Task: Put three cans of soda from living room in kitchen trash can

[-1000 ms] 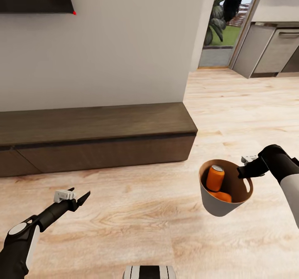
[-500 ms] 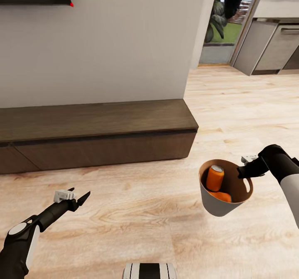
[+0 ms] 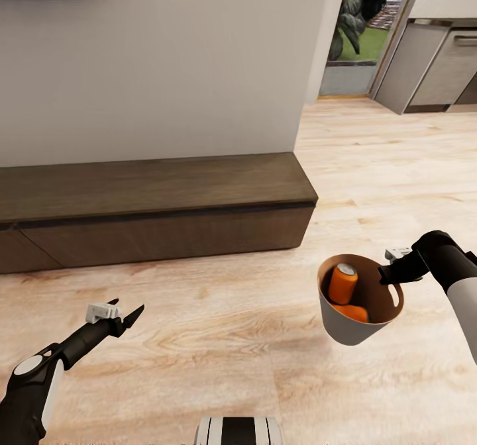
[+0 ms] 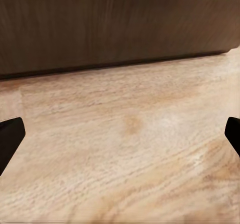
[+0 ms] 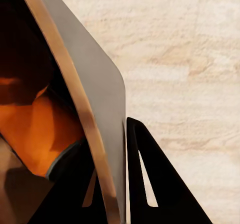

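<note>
Pale grey-beige tapered bin with orange cans inside, hanging over wood floor, pinched at rim by right gripper. Probably stiff, light, tippy. Left gripper spread, empty.

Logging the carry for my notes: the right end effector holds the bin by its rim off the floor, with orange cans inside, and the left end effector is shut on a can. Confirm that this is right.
One detail is wrong. The left end effector is open and holds nothing, as the left wrist view shows. The rest stands: the right end effector grips the bin by its rim, with orange cans inside.
</note>
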